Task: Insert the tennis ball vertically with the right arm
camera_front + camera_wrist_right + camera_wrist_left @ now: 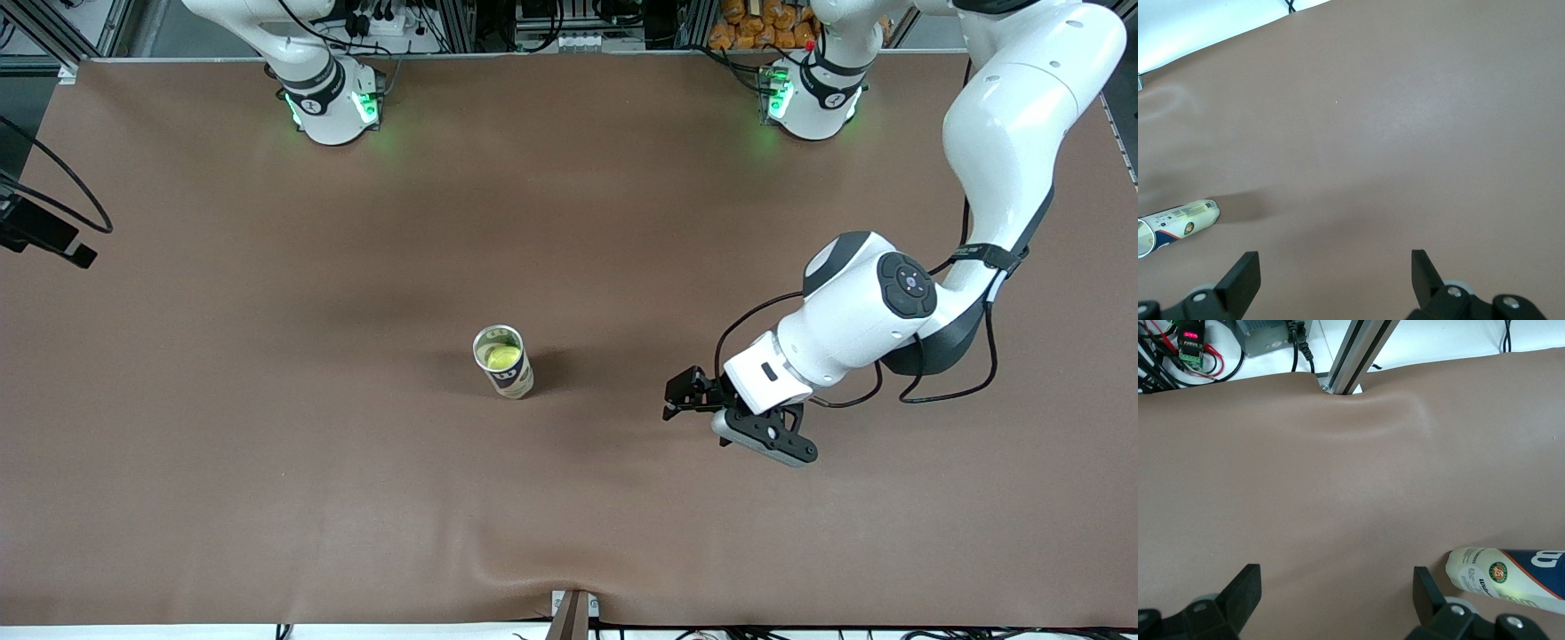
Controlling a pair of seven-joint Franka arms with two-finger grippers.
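While the tennis ball (503, 357) is sitting inside the upright can (505, 364) near the middle of the brown table (267, 400), the left gripper (683, 402) is hovering high over the table toward the left arm's end, well apart from the can, with its fingers (1245, 590) spread wide and holding nothing. Although the right arm's base (331, 105) is showing at the top of the front view, the right gripper (1335, 280) is appearing only at that view's left edge and in its own wrist view, where its fingers (1241, 277) are standing apart and empty over bare table with the can (1175, 223) off to one side.
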